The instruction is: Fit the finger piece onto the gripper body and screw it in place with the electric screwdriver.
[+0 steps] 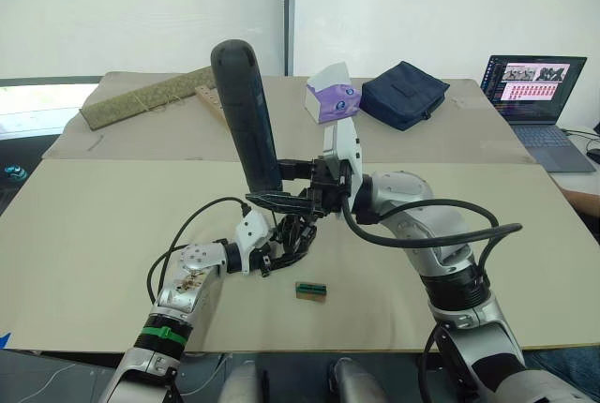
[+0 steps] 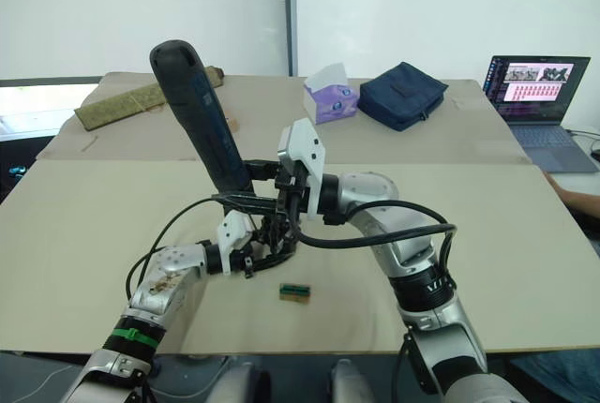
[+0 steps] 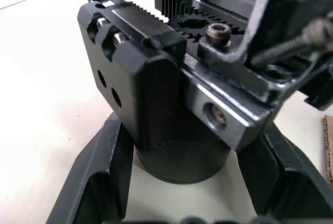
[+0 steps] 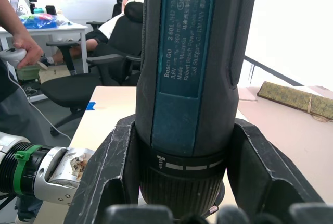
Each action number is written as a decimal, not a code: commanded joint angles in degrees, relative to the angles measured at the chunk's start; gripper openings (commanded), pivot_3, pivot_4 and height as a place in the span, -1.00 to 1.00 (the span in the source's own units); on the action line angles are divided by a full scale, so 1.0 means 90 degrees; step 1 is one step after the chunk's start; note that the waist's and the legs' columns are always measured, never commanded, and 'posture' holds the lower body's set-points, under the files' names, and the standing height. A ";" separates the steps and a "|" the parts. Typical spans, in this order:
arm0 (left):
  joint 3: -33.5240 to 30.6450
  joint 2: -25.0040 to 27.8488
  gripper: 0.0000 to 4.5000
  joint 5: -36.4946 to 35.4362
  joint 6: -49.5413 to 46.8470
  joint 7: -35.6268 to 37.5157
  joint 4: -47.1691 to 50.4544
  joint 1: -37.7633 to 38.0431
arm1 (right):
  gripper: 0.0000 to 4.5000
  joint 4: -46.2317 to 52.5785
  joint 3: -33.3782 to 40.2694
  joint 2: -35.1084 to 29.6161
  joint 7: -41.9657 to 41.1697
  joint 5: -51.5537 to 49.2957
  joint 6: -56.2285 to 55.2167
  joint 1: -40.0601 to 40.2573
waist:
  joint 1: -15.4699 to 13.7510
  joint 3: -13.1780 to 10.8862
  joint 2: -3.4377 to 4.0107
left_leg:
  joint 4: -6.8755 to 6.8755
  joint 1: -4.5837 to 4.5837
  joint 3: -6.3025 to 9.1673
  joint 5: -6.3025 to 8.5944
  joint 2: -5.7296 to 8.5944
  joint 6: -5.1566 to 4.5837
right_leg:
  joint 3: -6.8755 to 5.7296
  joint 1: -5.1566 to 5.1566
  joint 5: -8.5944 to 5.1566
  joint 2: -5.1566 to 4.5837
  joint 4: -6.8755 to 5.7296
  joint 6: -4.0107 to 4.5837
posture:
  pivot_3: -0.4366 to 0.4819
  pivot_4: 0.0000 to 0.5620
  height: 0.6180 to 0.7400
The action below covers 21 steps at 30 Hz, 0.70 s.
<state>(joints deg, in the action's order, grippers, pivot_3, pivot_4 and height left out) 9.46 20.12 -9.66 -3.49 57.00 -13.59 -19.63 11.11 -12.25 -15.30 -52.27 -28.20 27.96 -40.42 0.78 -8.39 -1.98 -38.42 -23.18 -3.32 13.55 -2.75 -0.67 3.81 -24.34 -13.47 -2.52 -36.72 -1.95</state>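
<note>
Now the gripper body (image 3: 171,104) sits near the table's (image 1: 112,234) middle, pinched by the left gripper (image 1: 267,255). Right above it, at 12 o'clock, the right gripper (image 1: 281,187) squeezes the screwdriver (image 1: 246,112), tip down. Screwing looks under way, not finished.

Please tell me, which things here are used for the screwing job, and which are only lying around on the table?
In use:
electric screwdriver, held by right gripper
gripper body, held by left gripper

Lying about:
small green-and-tan block
tissue box
dark blue bag
laptop
</note>
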 commanded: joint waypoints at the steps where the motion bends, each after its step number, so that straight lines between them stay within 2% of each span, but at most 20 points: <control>1: 0.0187 -0.0033 0.02 -0.0029 -0.0095 0.0126 -0.0039 0.0164 | -0.15 0.0211 0.0174 -0.0007 -0.0009 -0.0048 -0.0216 -0.0091 | 0.0000 0.0000 0.0000 | 0.0000 0.0000 0.0000 0.0000 0.0000 0.0000 | 0.0000 0.0000 0.0000 0.0000 0.0000 0.0000 | -0.05 -0.47 1.00; 21: 0.0178 -0.0050 0.02 -0.0032 -0.0073 0.0135 -0.0081 0.0142 | -0.15 0.0170 0.0227 -0.0022 -0.0021 -0.0010 -0.0318 -0.0210 | -0.0003 0.0000 0.0000 | 0.0000 0.0000 0.0000 0.0000 0.0000 0.0000 | 0.0000 0.0000 0.0000 0.0000 0.0001 0.0000 | -0.05 -0.47 1.00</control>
<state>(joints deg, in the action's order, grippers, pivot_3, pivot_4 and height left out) 9.44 20.01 -9.66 -3.54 57.00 -13.59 -19.63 11.10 -12.25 -15.49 -52.44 -28.00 27.59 -40.44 0.75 -8.39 -1.98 -38.42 -23.18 -3.32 13.55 -2.74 -0.67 3.81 -24.34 -13.47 -2.52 -36.72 -1.95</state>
